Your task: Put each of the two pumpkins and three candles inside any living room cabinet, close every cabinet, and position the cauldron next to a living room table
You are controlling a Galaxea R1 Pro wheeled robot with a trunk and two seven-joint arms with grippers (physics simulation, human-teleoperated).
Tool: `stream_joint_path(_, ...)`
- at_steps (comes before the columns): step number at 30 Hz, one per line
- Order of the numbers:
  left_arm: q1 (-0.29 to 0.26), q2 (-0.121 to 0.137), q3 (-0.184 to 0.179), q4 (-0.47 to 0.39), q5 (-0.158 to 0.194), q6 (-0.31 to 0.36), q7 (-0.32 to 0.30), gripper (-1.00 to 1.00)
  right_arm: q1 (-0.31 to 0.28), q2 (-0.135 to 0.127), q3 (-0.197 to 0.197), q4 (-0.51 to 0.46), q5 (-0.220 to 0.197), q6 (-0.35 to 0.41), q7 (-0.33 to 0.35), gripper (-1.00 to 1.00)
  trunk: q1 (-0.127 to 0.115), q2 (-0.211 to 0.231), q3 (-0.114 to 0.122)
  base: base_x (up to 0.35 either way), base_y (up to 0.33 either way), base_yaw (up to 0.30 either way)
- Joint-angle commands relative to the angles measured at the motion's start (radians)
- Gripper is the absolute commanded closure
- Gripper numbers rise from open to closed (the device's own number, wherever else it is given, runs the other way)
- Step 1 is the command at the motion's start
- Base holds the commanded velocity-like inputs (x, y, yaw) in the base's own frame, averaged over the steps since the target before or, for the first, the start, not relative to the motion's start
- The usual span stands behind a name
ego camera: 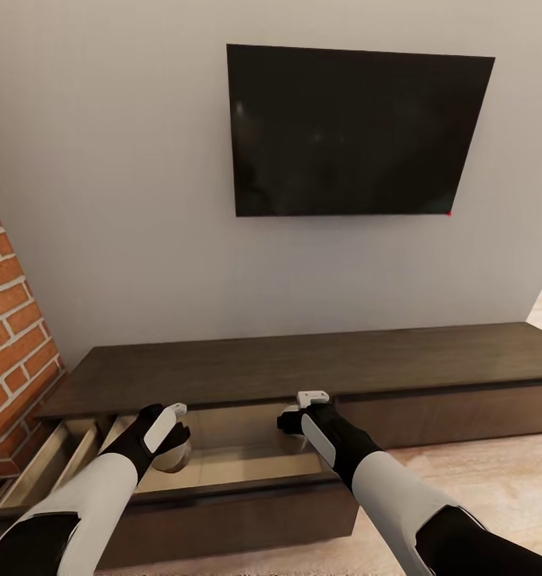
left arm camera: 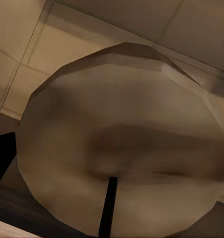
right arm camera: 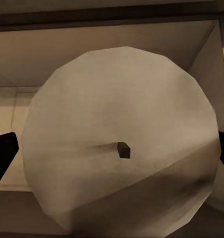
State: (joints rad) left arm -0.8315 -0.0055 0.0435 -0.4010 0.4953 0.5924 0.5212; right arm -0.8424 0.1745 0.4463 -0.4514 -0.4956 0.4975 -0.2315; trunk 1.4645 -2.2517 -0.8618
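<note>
With both arms hung over the open drawer (ego camera: 246,472) for the drop, each holds a candle. Left gripper (ego camera: 168,444) is clamped on one candle (left arm camera: 122,144), wick tipped toward the camera; right gripper (ego camera: 299,416) pinches the other candle (right arm camera: 119,144) between its jaws, axis running straight up at the lens.

Head camera: high, facing forward and down at wall TV (ego camera: 359,132), long cabinet (ego camera: 319,368), open drawer (ego camera: 238,468); both arms reach in from below. Left wrist camera: looks along left pincer (ego camera: 168,436), very near candle (left arm camera: 122,144) between its fingers. Right wrist camera: same closeness, second candle (right arm camera: 119,144). All three share drawer's pale interior.
</note>
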Motion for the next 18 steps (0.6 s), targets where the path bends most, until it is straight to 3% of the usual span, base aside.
stream_joint_path(1, 0.000, -0.001, 0.004, -0.002, 0.007, 0.002, 0.008, 1.00, -0.001, 0.000, 0.005, -0.001, -0.008, 0.003, -0.011, 1.00, 0.004, -0.008, -0.004, 0.000, 0.000, 0.000)
stream_joint_path(12, 0.000, 0.002, 0.004, -0.002, 0.006, 0.001, 0.008, 1.00, -0.001, 0.000, 0.004, -0.004, -0.008, 0.003, -0.009, 1.00, 0.046, -0.085, -0.039, 0.000, 0.000, 0.000)
stream_joint_path(18, 0.000, 0.002, 0.003, -0.004, 0.008, 0.001, 0.007, 1.00, -0.001, 0.000, 0.004, -0.006, -0.013, 0.000, -0.010, 1.00, 0.046, -0.085, -0.039, 0.000, 0.000, 0.045)
